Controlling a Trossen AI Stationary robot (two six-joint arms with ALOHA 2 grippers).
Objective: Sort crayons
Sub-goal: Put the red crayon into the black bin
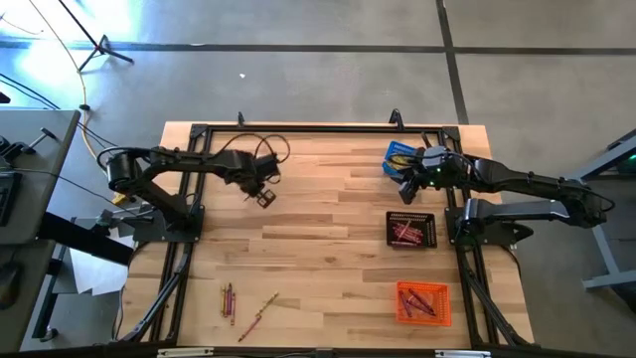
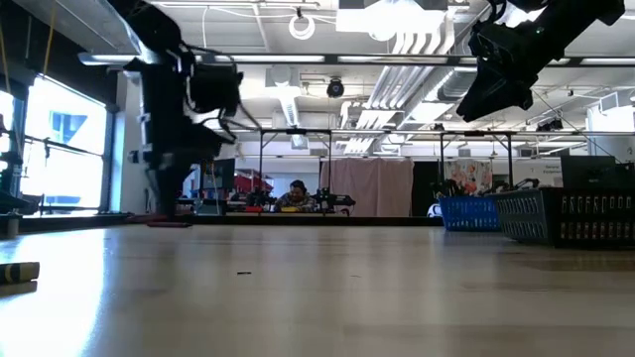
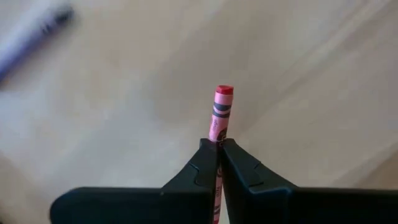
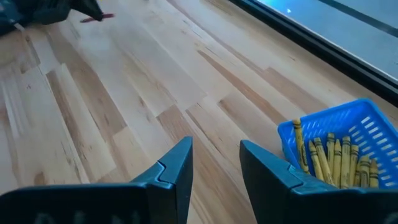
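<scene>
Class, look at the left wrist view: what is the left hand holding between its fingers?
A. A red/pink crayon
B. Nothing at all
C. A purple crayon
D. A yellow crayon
A. In the left wrist view the left hand is shut on a red/pink crayon that sticks out past its fingertips; the yellow crayons lie in the blue basket near the open right hand.

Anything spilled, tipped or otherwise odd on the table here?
Nothing stands out. The blue basket, black basket and orange basket sit upright with crayons inside. A few loose crayons lie unsorted near the front edge. The left gripper grips a red crayon; the right gripper hangs open beside the blue basket.
</scene>
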